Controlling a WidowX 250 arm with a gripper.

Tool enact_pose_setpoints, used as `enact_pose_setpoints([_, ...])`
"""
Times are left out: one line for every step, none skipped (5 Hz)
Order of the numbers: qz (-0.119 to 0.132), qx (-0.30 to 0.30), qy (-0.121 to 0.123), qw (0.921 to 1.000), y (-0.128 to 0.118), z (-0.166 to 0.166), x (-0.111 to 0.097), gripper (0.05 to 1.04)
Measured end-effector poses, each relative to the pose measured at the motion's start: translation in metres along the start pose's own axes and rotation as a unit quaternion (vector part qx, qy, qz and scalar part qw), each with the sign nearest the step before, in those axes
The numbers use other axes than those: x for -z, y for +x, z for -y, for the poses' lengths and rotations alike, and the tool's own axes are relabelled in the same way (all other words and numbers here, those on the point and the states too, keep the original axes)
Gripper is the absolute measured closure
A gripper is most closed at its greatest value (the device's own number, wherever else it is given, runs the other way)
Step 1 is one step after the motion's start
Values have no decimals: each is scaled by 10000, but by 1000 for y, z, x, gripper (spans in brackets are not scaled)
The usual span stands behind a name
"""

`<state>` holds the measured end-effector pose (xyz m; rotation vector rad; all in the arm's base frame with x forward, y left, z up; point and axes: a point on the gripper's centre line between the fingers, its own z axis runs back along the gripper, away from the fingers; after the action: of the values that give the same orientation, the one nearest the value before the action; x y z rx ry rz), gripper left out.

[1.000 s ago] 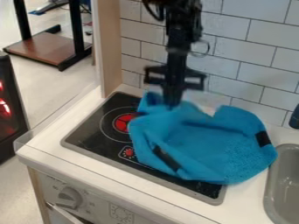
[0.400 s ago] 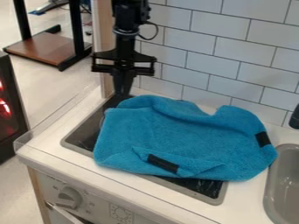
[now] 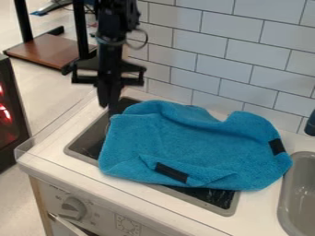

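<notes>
We see a crumpled blue terry cloth point(image 3: 200, 138) spread over most of a black stovetop with a grey rim point(image 3: 229, 209), one black patch point(image 3: 171, 172) at its 7 o'clock and another point(image 3: 277, 147) at its 3 o'clock. At the cloth's 10 o'clock, we find the black two-finger gripper point(image 3: 111, 109) pointing down, its fingers together, right by the cloth's edge; we cannot tell whether they touch it. Around the stovetop we see the white table point(image 3: 261, 209), with a grey sink point(image 3: 289, 175) at the cloth's 4 o'clock. Toward 8 o'clock, a grey round knob point(image 3: 73, 208) sits on the front panel. White wall tiles point(image 3: 246, 53) rise at 12 o'clock; farther out, at 10 o'clock, we see a brown wooden platform point(image 3: 50, 50) on a black frame.
</notes>
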<state>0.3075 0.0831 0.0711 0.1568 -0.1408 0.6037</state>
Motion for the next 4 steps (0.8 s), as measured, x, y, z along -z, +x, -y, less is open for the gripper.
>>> enact_pose_setpoints([83, -49, -85, 9999, -3, 0, 0, 867])
enact_pose_setpoints([120, -8, -335, 9994, 0, 3, -1, 618])
enact_pose_setpoints([115, -19, -335, 9994, 0, 1, -1, 312])
enact_pose_setpoints([115, -19, -335, 9994, 0, 1, -1, 75])
